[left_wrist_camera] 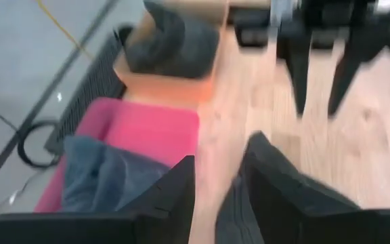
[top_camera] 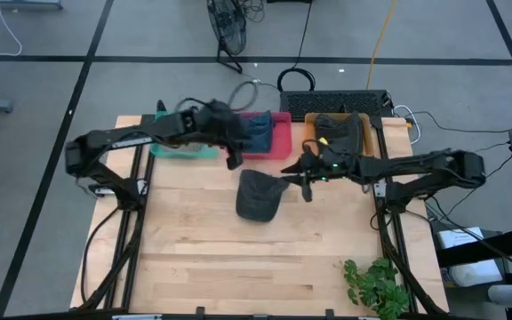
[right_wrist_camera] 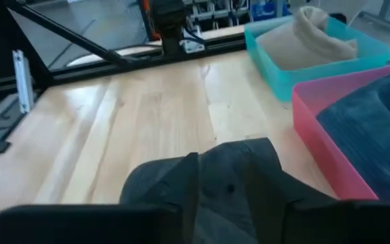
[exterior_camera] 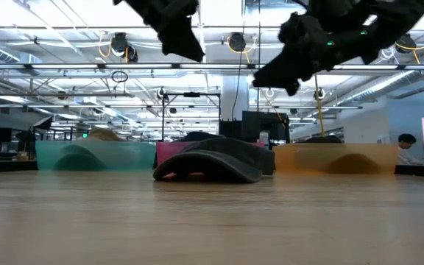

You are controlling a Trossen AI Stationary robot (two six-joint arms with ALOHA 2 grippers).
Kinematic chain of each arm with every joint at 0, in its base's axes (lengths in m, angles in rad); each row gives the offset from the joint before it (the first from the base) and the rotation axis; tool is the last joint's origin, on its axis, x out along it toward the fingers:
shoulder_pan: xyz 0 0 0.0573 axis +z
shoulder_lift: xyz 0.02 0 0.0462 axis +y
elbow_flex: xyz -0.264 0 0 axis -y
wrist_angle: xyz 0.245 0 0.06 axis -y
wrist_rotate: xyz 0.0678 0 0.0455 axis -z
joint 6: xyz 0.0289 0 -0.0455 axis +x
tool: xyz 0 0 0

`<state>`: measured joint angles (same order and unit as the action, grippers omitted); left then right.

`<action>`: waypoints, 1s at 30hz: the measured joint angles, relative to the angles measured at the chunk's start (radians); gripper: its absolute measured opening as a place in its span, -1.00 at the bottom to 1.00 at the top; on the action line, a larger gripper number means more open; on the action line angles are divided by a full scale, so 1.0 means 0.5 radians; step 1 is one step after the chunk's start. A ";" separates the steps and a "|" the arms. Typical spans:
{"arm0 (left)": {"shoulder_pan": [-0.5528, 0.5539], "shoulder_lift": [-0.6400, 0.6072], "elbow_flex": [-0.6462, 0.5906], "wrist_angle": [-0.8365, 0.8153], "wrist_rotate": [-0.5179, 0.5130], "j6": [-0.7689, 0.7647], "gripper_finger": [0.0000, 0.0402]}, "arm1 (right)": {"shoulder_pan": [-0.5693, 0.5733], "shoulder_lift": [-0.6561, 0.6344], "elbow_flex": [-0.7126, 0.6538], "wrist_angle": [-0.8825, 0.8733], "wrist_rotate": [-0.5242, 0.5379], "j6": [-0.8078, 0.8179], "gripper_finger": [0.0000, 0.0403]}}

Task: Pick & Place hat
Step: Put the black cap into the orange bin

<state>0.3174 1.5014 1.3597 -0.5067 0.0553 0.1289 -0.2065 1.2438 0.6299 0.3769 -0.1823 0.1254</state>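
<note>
Since the dark hat (top_camera: 260,195) lies flat on the bench (top_camera: 238,267), in front of the pink bin (top_camera: 280,133) and free of both arms, the placing step is still to come. Both the left claw (top_camera: 232,160) and the right claw (top_camera: 306,189) hang well above the bench with fingers apart, holding nothing. Next, I think, one of them should pick up the hat.

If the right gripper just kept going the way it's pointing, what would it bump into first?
Most likely the dark hat lying on the table: in the right wrist view it sits directly past the right gripper, whose fingers stand apart. Depth is hard to judge.
</note>
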 joint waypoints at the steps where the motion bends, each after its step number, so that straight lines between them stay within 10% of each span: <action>1: 0.026 -0.061 -0.093 0.110 0.025 -0.004 -0.30 | 0.009 0.065 0.047 0.000 0.003 -0.010 -0.49; 11: 0.096 -0.554 -0.895 1.176 0.231 -0.196 -0.30 | 0.215 0.776 0.600 -0.257 0.041 -0.166 -0.31; 30: -0.012 -0.979 -1.032 0.863 0.263 -0.144 -0.30 | 0.328 1.266 0.933 -0.558 0.471 -0.031 -0.36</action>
<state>0.3116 1.0119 0.8436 -0.0752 0.1866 0.0568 -0.0424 1.8766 1.0966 0.0978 0.0531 0.1098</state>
